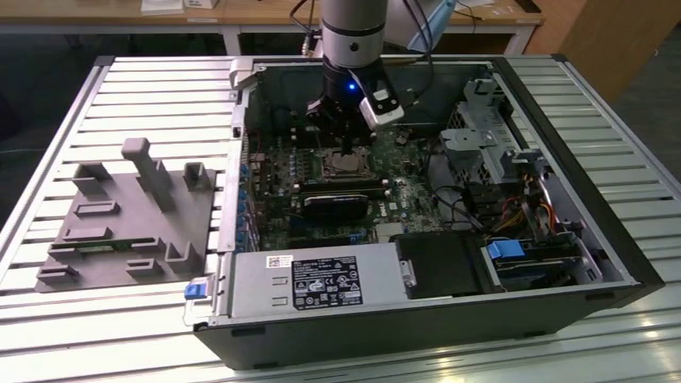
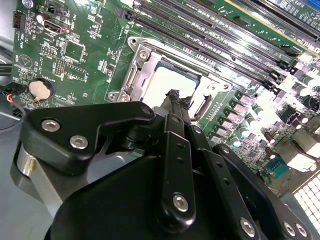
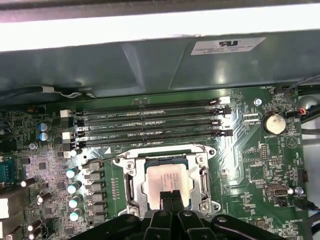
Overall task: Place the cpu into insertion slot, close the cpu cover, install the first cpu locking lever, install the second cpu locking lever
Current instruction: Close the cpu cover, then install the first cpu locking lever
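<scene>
The cpu lies flat in the insertion slot on the green motherboard, its dull silver top showing through the window of the cpu cover, which lies down around it. A thin wire lever runs along the socket's edge beside the memory slots. My gripper hangs just above the cpu's near edge, fingers pressed together and shut with nothing between them. In the second wrist view the fingertips stand over the cpu. In the exterior view the gripper is inside the case over the socket.
Several long black memory slots run beside the socket. A coin cell and capacitors stand nearby. The case wall rises close behind. A black part, power supply and drive cage fill the case; a grey fixture lies outside.
</scene>
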`<act>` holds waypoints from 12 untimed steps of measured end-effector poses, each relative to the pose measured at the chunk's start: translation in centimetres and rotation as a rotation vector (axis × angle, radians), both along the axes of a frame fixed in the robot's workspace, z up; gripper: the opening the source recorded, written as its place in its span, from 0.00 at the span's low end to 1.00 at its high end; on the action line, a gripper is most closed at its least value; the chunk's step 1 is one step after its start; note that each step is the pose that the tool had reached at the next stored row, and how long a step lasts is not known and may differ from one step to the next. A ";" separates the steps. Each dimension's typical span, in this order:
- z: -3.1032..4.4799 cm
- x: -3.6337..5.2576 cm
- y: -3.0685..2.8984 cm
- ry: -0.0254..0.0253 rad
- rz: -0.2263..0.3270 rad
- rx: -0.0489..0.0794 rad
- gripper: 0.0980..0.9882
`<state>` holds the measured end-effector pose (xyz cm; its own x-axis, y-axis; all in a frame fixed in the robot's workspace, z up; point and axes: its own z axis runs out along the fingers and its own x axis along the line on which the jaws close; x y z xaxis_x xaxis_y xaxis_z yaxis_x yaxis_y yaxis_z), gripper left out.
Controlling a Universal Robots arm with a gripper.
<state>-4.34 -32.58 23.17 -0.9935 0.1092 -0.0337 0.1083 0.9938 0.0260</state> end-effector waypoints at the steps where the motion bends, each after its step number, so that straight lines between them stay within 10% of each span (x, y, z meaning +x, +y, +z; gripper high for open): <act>1: 0.00 0.00 0.00 -0.0001 0.000 0.000 0.01; 12: 0.01 -0.29 0.00 -0.0006 0.000 0.000 0.01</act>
<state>-4.63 -32.59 23.18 -0.9934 0.1093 -0.0344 0.1084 0.9938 0.0258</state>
